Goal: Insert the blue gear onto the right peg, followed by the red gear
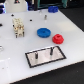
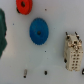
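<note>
On the white counter (image 1: pixel 65 35) we see the blue gear (image 1: pixel 43 32) lying flat, with the smaller red gear (image 1: pixel 58 38) just beside it toward the exterior view's right, the two apart. Nearer the camera sits the grey plate (image 1: pixel 46 56) with its two upright pins; the right peg (image 1: pixel 51 50) stands bare. A cream block (image 1: pixel 18 27) stands off to the left. We can see the jaws in both views.
</note>
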{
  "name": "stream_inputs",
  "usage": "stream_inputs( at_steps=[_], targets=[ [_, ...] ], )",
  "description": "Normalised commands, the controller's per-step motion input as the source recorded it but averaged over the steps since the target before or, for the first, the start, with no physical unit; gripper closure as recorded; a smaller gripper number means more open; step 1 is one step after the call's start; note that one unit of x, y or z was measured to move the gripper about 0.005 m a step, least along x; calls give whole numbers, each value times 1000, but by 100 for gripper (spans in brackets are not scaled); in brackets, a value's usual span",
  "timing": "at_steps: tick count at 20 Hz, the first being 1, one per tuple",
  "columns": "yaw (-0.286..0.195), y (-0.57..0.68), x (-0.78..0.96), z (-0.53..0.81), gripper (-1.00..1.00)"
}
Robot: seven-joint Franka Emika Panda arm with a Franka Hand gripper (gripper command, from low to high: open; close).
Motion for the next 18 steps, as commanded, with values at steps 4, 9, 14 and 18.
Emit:
stream_inputs(
  at_steps=[4, 9, 14, 18],
  targets=[
    [0, 444, -572, -356, -100],
    [0, 357, -492, -431, -100],
    [0, 173, -379, -575, -100],
    [0, 95, -280, -605, -100]
  ],
)
